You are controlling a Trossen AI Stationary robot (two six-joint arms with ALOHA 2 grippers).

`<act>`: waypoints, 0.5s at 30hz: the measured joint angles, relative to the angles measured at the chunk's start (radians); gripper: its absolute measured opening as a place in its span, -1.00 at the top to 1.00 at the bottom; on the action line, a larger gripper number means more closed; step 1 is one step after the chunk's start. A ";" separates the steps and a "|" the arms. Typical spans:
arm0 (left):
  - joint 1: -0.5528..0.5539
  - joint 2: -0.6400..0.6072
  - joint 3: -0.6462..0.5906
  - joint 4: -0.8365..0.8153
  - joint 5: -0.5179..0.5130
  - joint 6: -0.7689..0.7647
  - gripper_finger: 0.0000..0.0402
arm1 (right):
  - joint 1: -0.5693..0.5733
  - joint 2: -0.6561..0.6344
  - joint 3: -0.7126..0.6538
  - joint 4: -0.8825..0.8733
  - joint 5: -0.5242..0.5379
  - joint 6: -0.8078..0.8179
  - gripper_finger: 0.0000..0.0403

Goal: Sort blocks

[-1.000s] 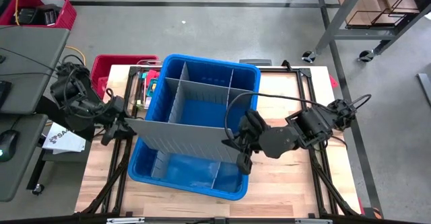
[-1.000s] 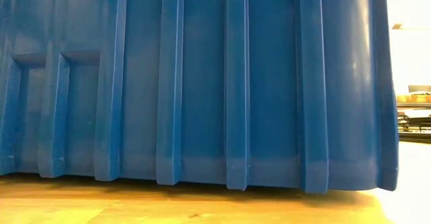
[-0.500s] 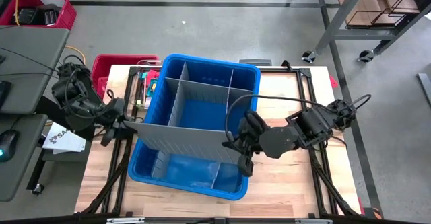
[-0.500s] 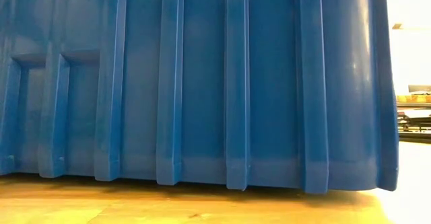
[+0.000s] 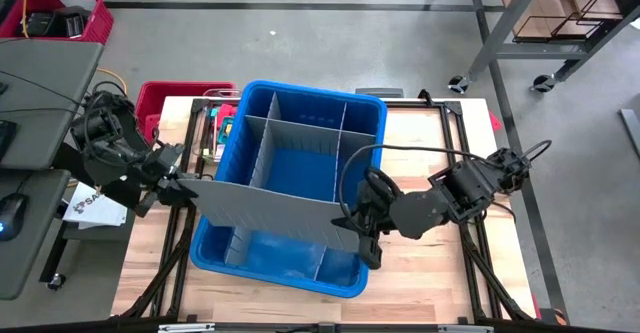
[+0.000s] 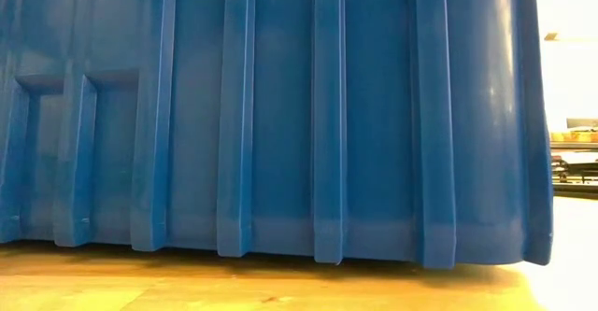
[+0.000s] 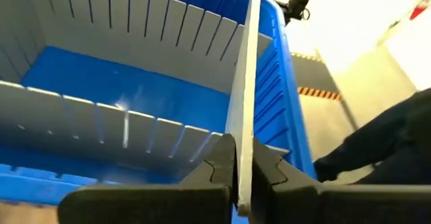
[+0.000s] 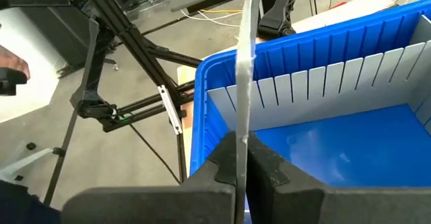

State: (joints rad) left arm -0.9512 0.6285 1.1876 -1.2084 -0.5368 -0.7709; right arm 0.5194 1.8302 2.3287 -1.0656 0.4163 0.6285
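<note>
My wooden surface [image 5: 430,273] is pale and smooth, with black rails along its sides. The big blue bin [image 5: 355,113] sits in the middle of it. The bin is shiny plastic with straight ribs down its outside wall [image 6: 327,115], and in the low view that wall fills almost the whole picture and hides everything behind it. Inside the bin, thin grey dividers [image 5: 300,133] with little slots cut the space into boxes.

One long grey divider panel [image 5: 270,205] is up out of its place. It stretches slantwise over the near half of the bin, from the bin's left side to its right side. It is flat, thin and stiff, with fine lines running down it.

My left tool [image 5: 183,186] is pinched tight on the left end of that panel, just past the bin's left wall. In my left wrist view the two dark fingers [image 7: 215,167] press on both faces of the panel edge. My right tool [image 5: 368,235] is pinched tight on the other end, by the bin's right wall.

A red basket [image 5: 165,98] stands behind the surface on the left.

A few small bright blocks [image 5: 222,128] lie on the surface just left of the bin, near its far corner.
</note>
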 joint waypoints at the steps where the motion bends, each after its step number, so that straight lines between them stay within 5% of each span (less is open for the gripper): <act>1: 0.000 0.000 0.000 -0.004 -0.001 0.022 0.99 | 0.007 0.004 0.000 0.003 0.002 0.000 1.00; 15: 0.001 0.014 0.002 -0.043 0.041 0.072 1.00 | 0.043 0.028 -0.001 0.060 0.037 0.026 1.00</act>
State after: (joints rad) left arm -0.9504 0.6422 1.1892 -1.2515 -0.4957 -0.6991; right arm 0.5625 1.8585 2.3280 -1.0055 0.4535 0.6544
